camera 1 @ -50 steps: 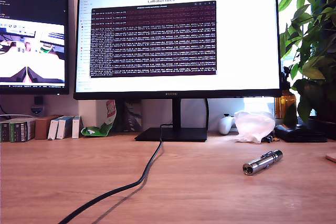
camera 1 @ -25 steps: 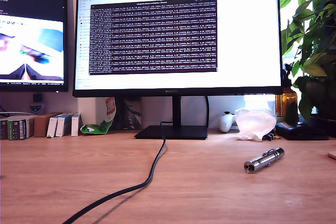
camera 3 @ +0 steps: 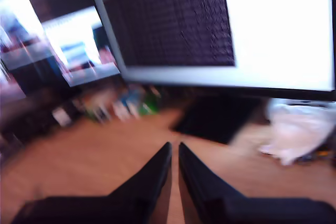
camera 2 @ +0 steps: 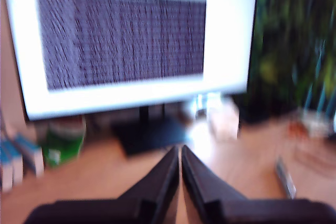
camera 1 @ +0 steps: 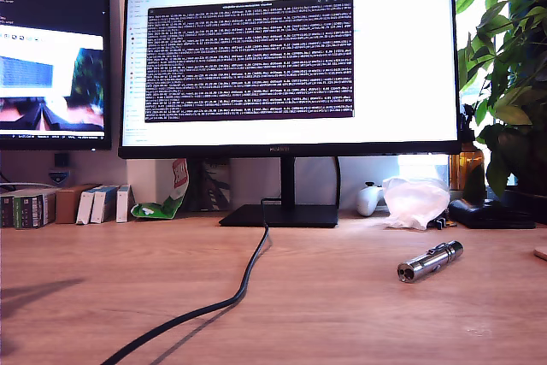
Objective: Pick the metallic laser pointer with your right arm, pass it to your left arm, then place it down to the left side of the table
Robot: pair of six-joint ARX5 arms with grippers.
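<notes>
Noting your first gripper (camera 2: 181,150) pressed together, empty; the metallic laser pointer (camera 2: 285,178) lies ahead, off to one side, apart, lengthwise roughly along your approach.

Large monitor (camera 1: 289,57) on a black stand (camera 1: 279,215), terminal text showing. Second monitor (camera 1: 53,49) at the exterior view's left. Black cable (camera 1: 224,301) trailing from the stand. Small boxes (camera 1: 64,207) at the left, crumpled plastic bag (camera 1: 415,203), leafy plant (camera 1: 508,66) at the exterior view's right.
</notes>
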